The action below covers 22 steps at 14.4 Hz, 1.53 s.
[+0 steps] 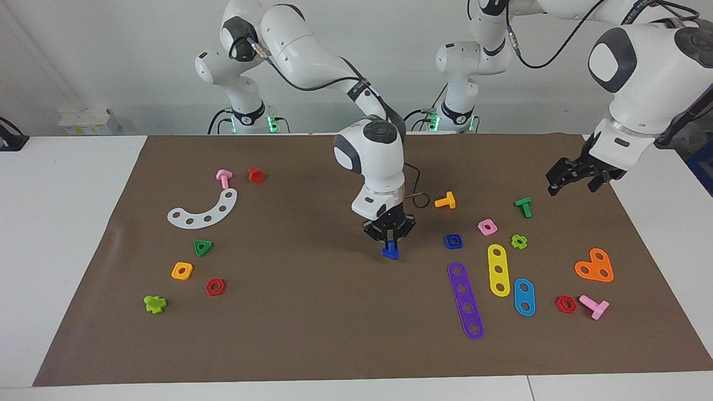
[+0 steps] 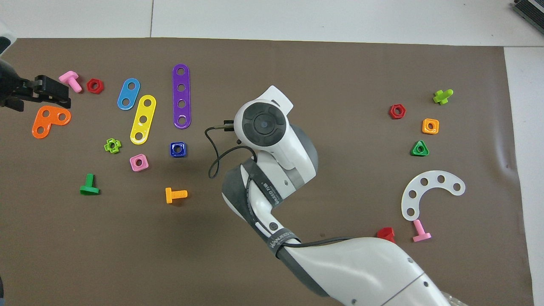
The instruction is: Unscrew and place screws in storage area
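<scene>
Item: right gripper (image 1: 390, 243), mine, at mid-mat, fingers clamped on the shaft of the blue screw (image 1: 391, 253); triangular head hangs below, at or just over the brown mat (image 1: 312, 334).

Handling, as I judge: light, stiff plastic, smooth; hold by the shaft.

Storage area: toward my arm's end, by the white curved strip (image 1: 204, 211) and green triangle nut (image 1: 203, 248).

Left gripper (image 1: 574, 177): waiting above its mat end, fingers parted.
</scene>
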Available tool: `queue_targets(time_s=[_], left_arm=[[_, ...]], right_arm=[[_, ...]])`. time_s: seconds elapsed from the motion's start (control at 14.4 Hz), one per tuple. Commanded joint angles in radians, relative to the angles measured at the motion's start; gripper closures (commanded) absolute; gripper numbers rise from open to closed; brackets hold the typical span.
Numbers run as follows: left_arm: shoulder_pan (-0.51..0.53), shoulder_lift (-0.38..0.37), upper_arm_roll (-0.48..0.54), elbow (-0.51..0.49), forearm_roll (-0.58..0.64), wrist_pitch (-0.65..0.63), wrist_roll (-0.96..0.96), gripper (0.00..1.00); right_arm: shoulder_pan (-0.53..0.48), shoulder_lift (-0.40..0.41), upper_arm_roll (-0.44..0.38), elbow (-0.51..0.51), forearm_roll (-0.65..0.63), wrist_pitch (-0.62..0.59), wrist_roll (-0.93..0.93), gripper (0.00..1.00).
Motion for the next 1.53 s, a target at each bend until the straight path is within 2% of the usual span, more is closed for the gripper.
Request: queue_targets(time_s=[0.0, 0.14, 0.28, 0.55, 0.76, 0.97, 1.25, 1.46], left_arm=[[0.002, -0.036, -0.004, -0.057, 0.005, 0.029, 0.012, 0.00], [0.001, -0.038, -0.004, -0.054, 0.005, 0.028, 0.014, 0.00], [-0.001, -0.038, -0.004, -0.053, 0.005, 0.028, 0.014, 0.00], [0.001, -0.038, -0.004, -0.047, 0.006, 0.028, 0.014, 0.00], [0.001, -0.051, -0.004, -0.051, 0.006, 0.021, 0.014, 0.00], [0.002, -0.087, -0.004, -0.071, 0.006, 0.005, 0.014, 0.00], [0.004, -0.199, -0.004, -0.204, 0.006, 0.012, 0.012, 0.00], [-0.002, -0.209, -0.004, -0.217, 0.006, 0.027, 0.014, 0.00]], right_arm=[[-0.132, -0.205, 0.017, -0.144, 0.000, -0.108, -0.139, 1.00], [-0.233, -0.312, 0.017, -0.262, 0.005, -0.139, -0.266, 1.00], [-0.322, -0.386, 0.017, -0.376, 0.006, -0.154, -0.393, 1.00], [-0.511, -0.449, 0.019, -0.583, 0.086, -0.073, -0.651, 1.00], [-0.574, -0.446, 0.019, -0.689, 0.109, 0.042, -0.754, 1.00], [-0.573, -0.422, 0.019, -0.719, 0.109, 0.128, -0.754, 1.00], [-0.564, -0.386, 0.019, -0.737, 0.170, 0.191, -0.754, 1.00], [-0.563, -0.377, 0.019, -0.740, 0.173, 0.218, -0.754, 1.00]])
